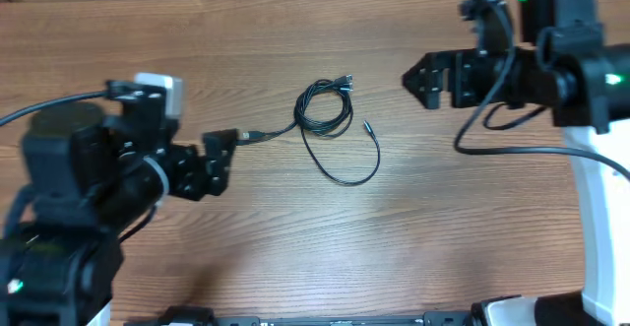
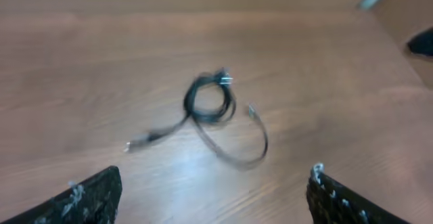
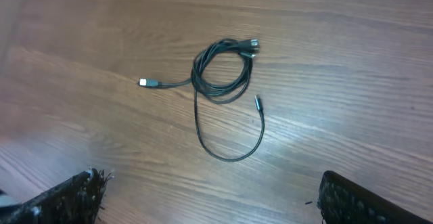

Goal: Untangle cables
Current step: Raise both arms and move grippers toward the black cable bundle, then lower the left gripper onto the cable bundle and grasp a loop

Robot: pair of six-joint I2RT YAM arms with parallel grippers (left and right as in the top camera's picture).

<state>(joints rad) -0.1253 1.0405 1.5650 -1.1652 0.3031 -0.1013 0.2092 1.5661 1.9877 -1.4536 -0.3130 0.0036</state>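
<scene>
Thin black cables (image 1: pixel 327 109) lie in a small coiled bundle in the middle of the wooden table, with plugs at the top of the coil. One plug end (image 1: pixel 254 132) trails left and a loop with a plug tip (image 1: pixel 368 126) hangs down to the right. My left gripper (image 1: pixel 222 155) is open and empty, just left of the trailing plug. My right gripper (image 1: pixel 413 78) is open and empty, up and to the right of the bundle. The cables also show in the left wrist view (image 2: pixel 210 102), blurred, and in the right wrist view (image 3: pixel 220 68).
The wooden table (image 1: pixel 295 247) carries only the cables. Thick black arm wires (image 1: pixel 502 149) hang by the right arm's white upper arm. The left arm's black joints fill the lower left.
</scene>
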